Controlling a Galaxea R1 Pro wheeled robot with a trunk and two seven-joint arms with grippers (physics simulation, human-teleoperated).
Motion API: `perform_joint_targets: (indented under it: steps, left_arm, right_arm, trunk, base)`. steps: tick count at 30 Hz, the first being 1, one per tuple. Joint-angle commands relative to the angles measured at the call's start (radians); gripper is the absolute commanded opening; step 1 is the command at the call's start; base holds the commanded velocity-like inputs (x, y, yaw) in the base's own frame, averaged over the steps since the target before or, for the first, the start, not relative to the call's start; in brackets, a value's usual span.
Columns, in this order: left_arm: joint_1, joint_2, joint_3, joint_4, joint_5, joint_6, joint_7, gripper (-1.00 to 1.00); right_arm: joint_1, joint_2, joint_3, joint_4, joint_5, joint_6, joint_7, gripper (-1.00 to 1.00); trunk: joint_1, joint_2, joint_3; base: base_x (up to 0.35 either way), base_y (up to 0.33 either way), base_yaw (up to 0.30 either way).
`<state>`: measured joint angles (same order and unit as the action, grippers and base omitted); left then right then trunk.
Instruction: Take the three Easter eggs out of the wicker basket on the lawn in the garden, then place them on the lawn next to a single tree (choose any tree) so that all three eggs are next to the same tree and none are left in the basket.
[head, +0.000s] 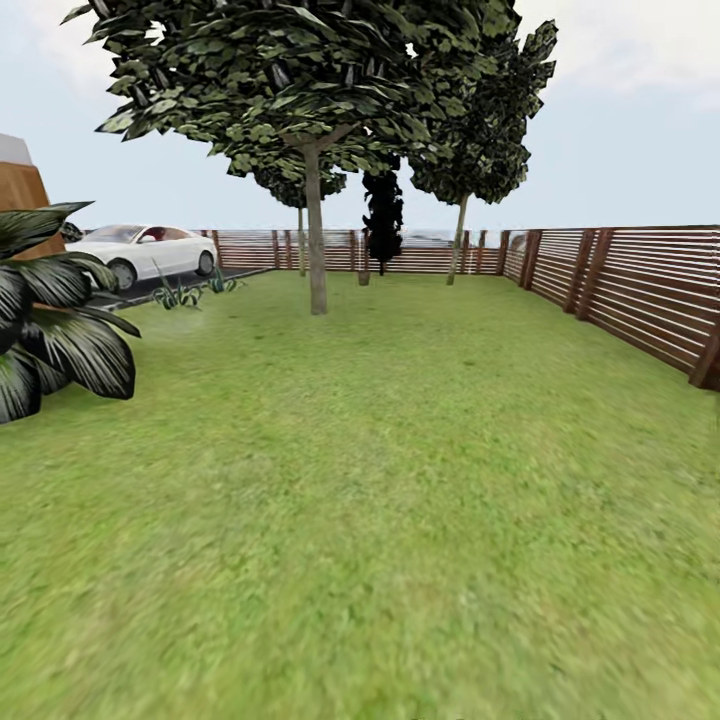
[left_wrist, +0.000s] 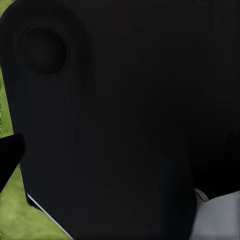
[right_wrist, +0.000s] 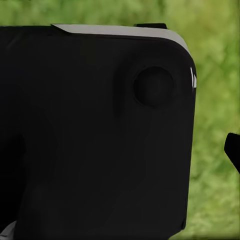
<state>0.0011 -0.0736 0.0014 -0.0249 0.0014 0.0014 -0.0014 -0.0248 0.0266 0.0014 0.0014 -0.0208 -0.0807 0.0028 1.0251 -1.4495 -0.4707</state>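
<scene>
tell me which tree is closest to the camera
The tree left of centre, its pale trunk standing well forward on the lawn. The other trees stand back by the fence.

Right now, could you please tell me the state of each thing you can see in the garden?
lawn: bare green grass ahead, a small wicker basket standing on it at the far end.
tree: upright, pale trunk rooted in the lawn, full leafy crown.
fence: standing, slatted, along the right side and the far end.
white car: parked on the paving beyond the lawn's left edge.
broad-leaved plant: standing at the left edge.
</scene>
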Motion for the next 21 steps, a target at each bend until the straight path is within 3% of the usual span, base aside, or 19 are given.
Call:
perform_joint_targets:
  steps: [1,12,21]
  left_arm:
    - [0.0,0.0,0.0,-0.001,0.0,0.0,0.0,1.0]
    - [0.0,-0.011,0.0,-0.002,0.0,0.0,-0.001,1.0]
    - [0.0,-0.025,-0.003,-0.029,0.0,0.0,-0.002,1.0]
  right_arm:
    - [-0.001,0.0,0.0,0.001,-0.003,-0.004,0.0,1.0]
    - [-0.001,0.0,0.001,0.001,-0.002,-0.004,0.0,1.0]
    - [-0.001,0.0,0.002,0.0,-0.002,-0.004,0.001,1.0]
  trunk:
    - [0.0,0.0,-0.001]
    - [0.0,0.0,-0.001]
    - [0.0,0.0,-0.001]
  base:
    - [0.0,0.0,-0.125]
    - [0.005,0.0,-0.026]
    - [0.245,-0.031,-0.001]
